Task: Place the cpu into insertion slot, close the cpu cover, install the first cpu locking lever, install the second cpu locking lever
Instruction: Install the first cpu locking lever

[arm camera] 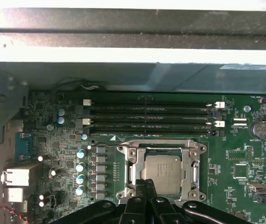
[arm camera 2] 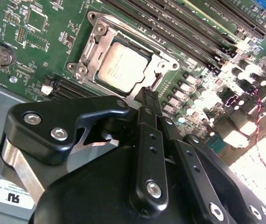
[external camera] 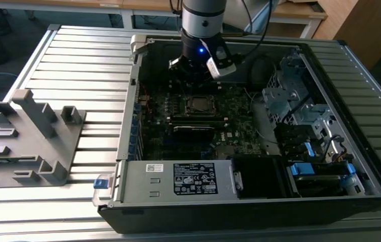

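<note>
The cpu [arm camera 2: 121, 67], a grey metal square, lies in the insertion slot [arm camera: 123, 154] on the green motherboard. The silver cpu cover [arm camera: 158, 145] lies flat around it, its window framing the chip. My gripper [arm camera 2: 148, 92] hangs just above the board at one edge of the socket. Its two black fingers are shut together with nothing visible between them, and in the first wrist view the gripper [arm camera: 144, 183] overlaps the socket's near rim. In the exterior view the arm reaches down into the open case, a little behind the socket [external camera: 200, 104].
The open computer case wall [external camera: 136, 96] surrounds the board. Long memory slots [arm camera: 147, 119] run beside the socket. A drive cage [external camera: 288, 96] fills the exterior view's right, a power supply [external camera: 176, 179] sits at the front, and a grey fixture [external camera: 29, 141] stands on the ribbed table at the left.
</note>
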Controlling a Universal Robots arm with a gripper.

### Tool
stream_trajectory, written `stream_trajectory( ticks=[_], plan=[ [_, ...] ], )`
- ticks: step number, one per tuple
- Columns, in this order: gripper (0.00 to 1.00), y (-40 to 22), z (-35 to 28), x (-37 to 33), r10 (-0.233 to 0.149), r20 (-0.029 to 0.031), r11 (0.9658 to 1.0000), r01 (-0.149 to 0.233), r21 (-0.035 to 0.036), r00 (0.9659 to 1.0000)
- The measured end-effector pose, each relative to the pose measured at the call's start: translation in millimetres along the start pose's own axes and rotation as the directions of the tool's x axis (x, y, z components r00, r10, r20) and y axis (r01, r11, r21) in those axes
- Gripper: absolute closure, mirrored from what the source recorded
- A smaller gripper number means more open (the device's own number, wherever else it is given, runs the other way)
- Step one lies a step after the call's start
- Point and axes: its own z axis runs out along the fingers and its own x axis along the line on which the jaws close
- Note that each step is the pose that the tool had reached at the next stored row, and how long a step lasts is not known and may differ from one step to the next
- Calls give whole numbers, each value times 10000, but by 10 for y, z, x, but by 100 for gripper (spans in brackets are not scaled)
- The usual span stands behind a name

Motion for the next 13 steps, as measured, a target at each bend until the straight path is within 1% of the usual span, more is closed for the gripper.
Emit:
stream_trajectory(
  ticks=[8, 13],
  plan=[
    [89, 0, 0, 22, 2, 0, 10000, -2, -1, 10000],
    [89, -1, 1, 50, 0, 0, 10000, 0, -1, 10000]
  ],
)
